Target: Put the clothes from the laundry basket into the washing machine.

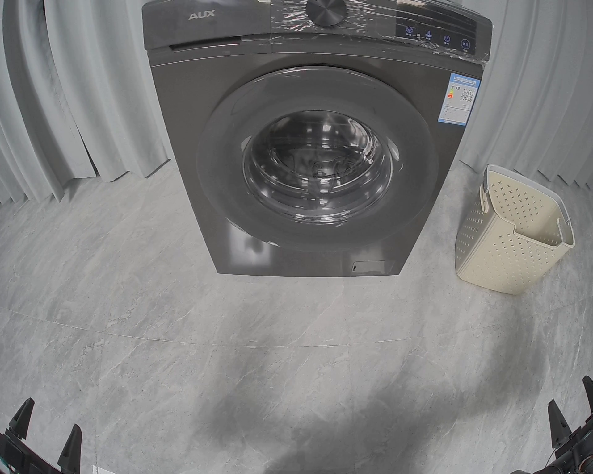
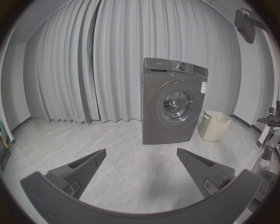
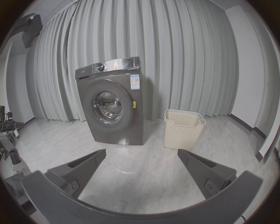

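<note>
The left gripper is wide open and holds nothing. Its two dark fingers stand far apart over the grey floor. The right gripper is wide open too, with nothing between its fingers. Both grippers hang low, one on each side, well apart from the task's things.

Ahead of them on the floor stands the washing machine. It is dark grey and faces the robot. Its big round door is shut. Through the glass in the door you can see the shiny drum inside. A round knob sits on the top panel, and a small blue and white sticker is stuck near the top corner on the robot's right side.

The laundry basket stands upright on the floor on the robot's right side of the machine, near it but not touching. It is cream, with many little holes in its walls and a handle cut into the rim. Its bottom is hidden from view, so I cannot tell what lies in it.

Long pale curtains hang behind the machine and the basket.
</note>
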You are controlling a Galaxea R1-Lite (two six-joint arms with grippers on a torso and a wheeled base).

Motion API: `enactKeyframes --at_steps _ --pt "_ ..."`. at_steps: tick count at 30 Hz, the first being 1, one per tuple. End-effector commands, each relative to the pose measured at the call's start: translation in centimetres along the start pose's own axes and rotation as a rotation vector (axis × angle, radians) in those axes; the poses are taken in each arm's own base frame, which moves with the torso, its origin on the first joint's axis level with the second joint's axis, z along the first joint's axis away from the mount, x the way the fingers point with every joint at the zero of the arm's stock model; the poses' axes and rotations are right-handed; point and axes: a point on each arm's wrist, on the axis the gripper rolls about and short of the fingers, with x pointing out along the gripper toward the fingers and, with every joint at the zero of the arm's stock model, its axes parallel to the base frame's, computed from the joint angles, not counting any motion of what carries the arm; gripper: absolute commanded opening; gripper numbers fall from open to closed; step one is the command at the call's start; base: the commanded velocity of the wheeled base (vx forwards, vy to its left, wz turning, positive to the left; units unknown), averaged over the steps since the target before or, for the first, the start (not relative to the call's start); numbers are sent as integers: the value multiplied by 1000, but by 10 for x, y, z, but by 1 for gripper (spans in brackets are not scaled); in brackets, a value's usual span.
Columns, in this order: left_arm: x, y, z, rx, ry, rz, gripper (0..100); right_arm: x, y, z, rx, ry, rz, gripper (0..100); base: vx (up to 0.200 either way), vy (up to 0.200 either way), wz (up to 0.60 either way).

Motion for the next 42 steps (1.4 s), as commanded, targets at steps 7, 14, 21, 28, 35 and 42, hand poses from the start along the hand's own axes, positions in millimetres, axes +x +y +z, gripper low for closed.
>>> enactKeyframes --at_steps 7,14,21,28,35,42 --pt "0 0 -5 1 7 0 100 11 6 56 25 106 284 100 86 0 0" --pt "0 0 -5 2 6 0 100 102 18 84 70 326 565 100 200 0 0" --pt "0 0 -5 4 6 0 100 153 59 91 97 417 687 100 200 0 0" --pt "0 0 -5 4 7 0 100 179 101 106 198 440 723 100 200 0 0" --pt "0 0 -5 4 6 0 100 200 117 107 206 435 735 100 200 0 0" --pt "0 0 -5 4 6 0 100 233 134 108 223 317 706 100 143 0 0"
